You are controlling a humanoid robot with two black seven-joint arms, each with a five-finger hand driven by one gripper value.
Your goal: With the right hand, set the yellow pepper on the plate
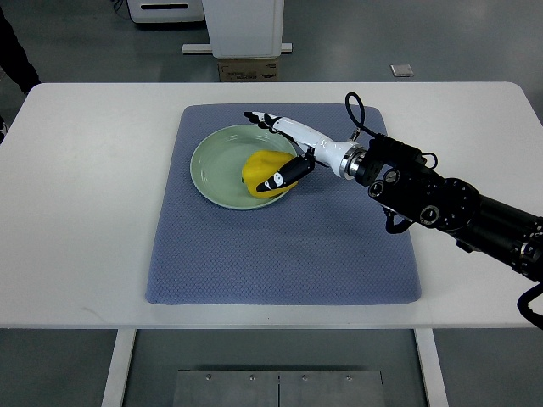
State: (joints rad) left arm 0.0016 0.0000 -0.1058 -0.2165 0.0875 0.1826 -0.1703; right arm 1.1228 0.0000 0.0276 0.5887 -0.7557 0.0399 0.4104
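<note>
Yellow pepper [263, 170] lies inside the green plate [212, 165], toward the plate's right rim, and the plate sits on the blue mat [280, 254] near the mat's far edge, on the white table [85, 212]. The right hand [284, 153] reaches in from the table's right side and is over the pepper: its thumb lies against the pepper's near right side, while the other fingers [263, 120] stretch out flat over the plate's far rim, clear of the fruit. So the hand looks mostly spread, and whether the thumb presses or merely touches I cannot tell. The pepper looks light, smooth and waxy, probably a hollow or plastic piece, so it should be firm enough to take a squeeze but apt to slip or roll on the glazed plate. A hold across its broad middle, thumb opposite the fingers, seems safest; its tapered end would likely slide out. The placing appears nearly done. No left arm shows.
</note>
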